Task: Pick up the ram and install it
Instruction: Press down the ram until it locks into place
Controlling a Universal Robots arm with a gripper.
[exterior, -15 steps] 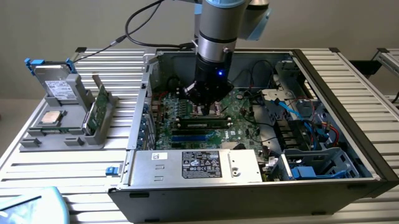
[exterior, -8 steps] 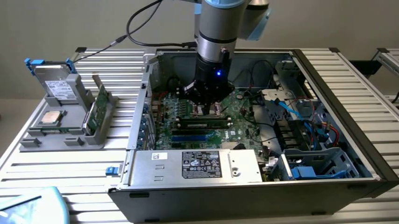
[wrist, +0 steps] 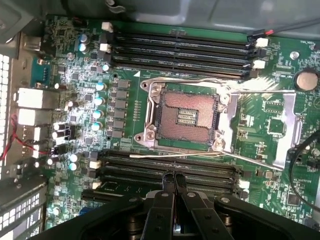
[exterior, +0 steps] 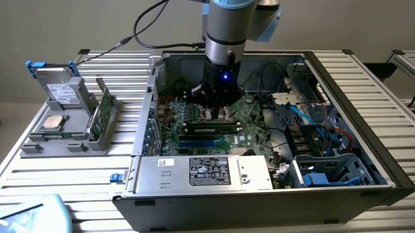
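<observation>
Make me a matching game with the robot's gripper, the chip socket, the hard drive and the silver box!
Things:
1. gripper
2. chip socket
3. hard drive
4. silver box

Places and states:
A. on the grey rack, outside the case
B. shut, over the motherboard
C. empty, lid open
D. inside the case, wearing a black label

Pairs: 1-B, 2-C, 3-A, 4-D

The arm (exterior: 224, 53) runs off the exterior view's top edge, while the power supply's label (exterior: 209, 171) is too small to read.
</observation>
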